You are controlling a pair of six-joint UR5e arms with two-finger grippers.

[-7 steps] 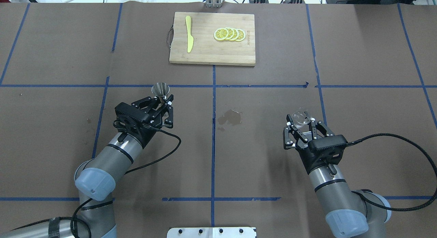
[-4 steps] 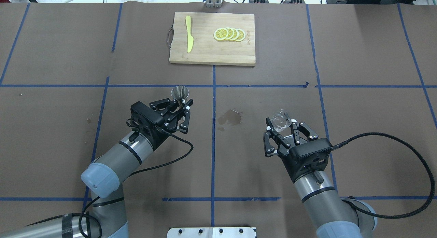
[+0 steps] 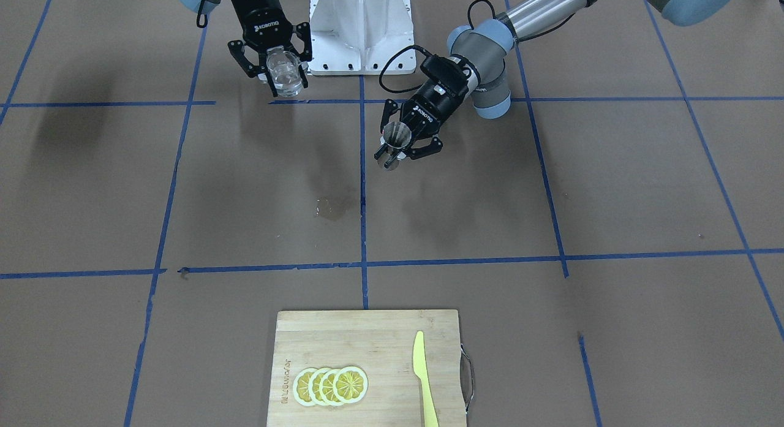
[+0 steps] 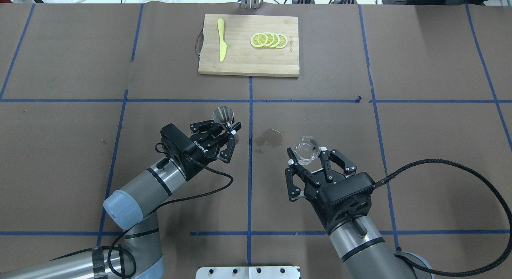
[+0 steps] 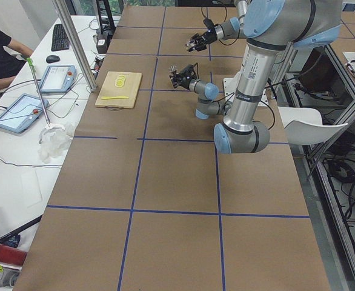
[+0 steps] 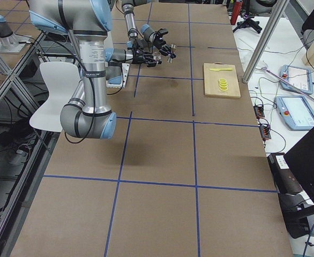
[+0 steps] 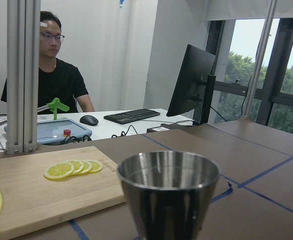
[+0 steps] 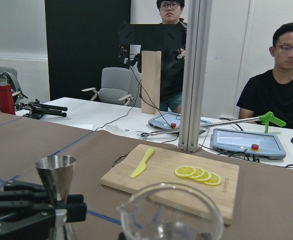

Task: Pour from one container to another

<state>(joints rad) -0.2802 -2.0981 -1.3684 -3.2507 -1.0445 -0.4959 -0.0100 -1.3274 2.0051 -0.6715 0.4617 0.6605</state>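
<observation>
Left gripper [image 4: 224, 127]: clamped on the jigger [image 4: 223, 114] at its waist; jigger upright, above the table [image 4: 320, 91].
Right gripper [image 4: 307, 157]: closed around the cup [image 4: 306, 149]; cup upright, apart from the jigger.

Everything's bright and even, lit from above, so the brown table [image 3: 612, 188] just gets soft smudgy shadows under the arms in the front-facing view, with a little glare on the wet patch [image 3: 332, 207]. Left wrist view has daylight washing out the windows [image 7: 286, 65] and highlights on the steel jigger [image 7: 169, 180] rim; side views are tiny and low-res.
</observation>
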